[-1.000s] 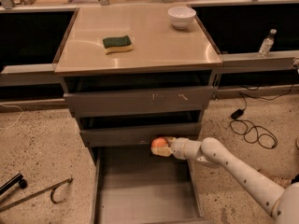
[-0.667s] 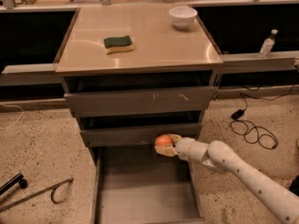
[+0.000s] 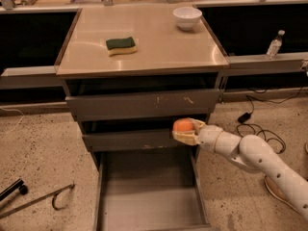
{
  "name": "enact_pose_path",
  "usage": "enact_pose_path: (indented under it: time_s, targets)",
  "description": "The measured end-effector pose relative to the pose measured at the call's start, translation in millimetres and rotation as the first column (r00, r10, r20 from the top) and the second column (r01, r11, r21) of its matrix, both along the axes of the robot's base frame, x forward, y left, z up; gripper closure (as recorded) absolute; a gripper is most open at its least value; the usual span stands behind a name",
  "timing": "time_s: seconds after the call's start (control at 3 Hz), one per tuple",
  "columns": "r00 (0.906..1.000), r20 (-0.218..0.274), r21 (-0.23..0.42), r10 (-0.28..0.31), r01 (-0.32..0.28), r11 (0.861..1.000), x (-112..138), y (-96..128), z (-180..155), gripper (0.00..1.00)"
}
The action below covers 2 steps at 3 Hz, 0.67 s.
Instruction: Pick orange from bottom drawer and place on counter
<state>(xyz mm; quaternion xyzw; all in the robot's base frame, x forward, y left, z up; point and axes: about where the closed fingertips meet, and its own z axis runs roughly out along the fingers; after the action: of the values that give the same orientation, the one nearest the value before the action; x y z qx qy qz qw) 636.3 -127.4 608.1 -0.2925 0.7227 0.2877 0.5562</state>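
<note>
The bottom drawer (image 3: 149, 196) of the cabinet (image 3: 144, 105) stood pulled open at the front, its grey floor bare. Just above it, at the cabinet's right front edge, the robot's gripper (image 3: 185, 131) was clamped around the orange (image 3: 182, 125), fingers closed snugly on the fruit, with the white arm (image 3: 260, 158) reaching in from the cabinet's right. A second earlier the orange had hung lower, just over the drawer; it had since risen level with the middle drawer (image 3: 130, 139) front. The lift out looked done, leaving the carry up to the counter (image 3: 159, 57) atop the cabinet, where a sponge (image 3: 121, 45) and a bowl (image 3: 187, 17) sat further back.
</note>
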Motion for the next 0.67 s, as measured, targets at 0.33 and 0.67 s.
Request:
enact_pose_path:
  time_s: [0.33,0.67]
  targets:
    - [1.0,0.0,0.001,-0.001,0.001,1.0,0,0,0,1.0]
    - [0.9997,0.024,0.016,-0.01,0.009,1.0,11,4,28,1.0]
